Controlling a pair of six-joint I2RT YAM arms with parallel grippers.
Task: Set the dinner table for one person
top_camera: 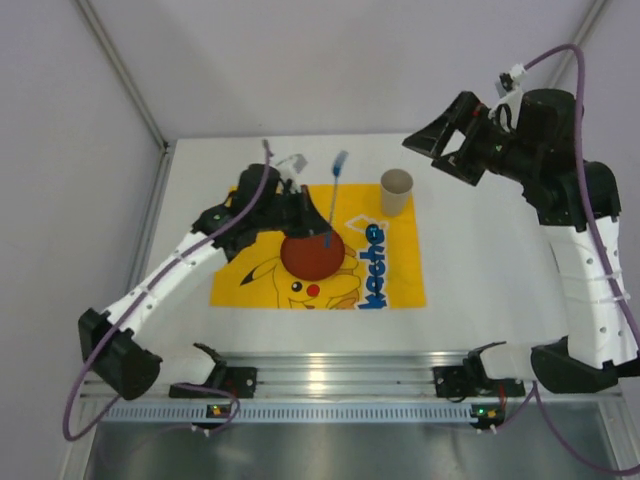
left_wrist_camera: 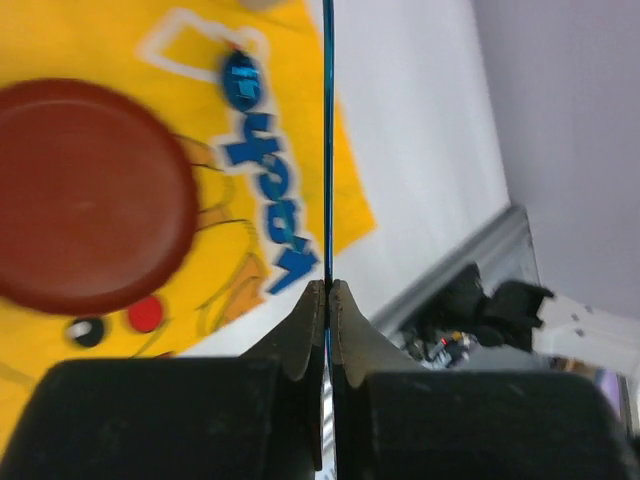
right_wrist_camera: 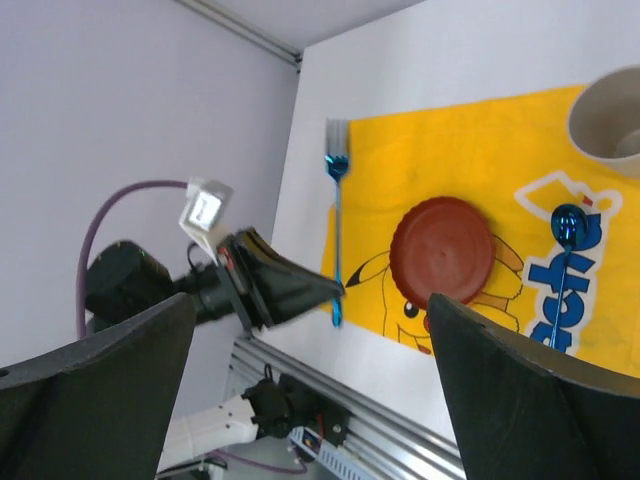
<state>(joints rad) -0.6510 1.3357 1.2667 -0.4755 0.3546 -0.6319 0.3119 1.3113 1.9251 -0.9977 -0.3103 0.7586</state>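
L tool [left_wrist_camera: 327,286] grips fork [left_wrist_camera: 327,150], tines prob. cropped

Yellow Pikachu-print mat [top_camera: 235,285]; plate [top_camera: 312,256] reddish-brown, seemingly; blue fork [right_wrist_camera: 335,225].

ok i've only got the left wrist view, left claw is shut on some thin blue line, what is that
Observer: It's a blue fork, edge-on to your camera. The right wrist view shows its tines at the end away from the left claw.
Operator: is there a cup out yet
Observer: Yes. In the top view a beige cup stands at the far right corner of the yellow mat, beyond the red plate.
Operator: and the right claw
Observer: The right claw is held up off to the right of the mat, open and empty.
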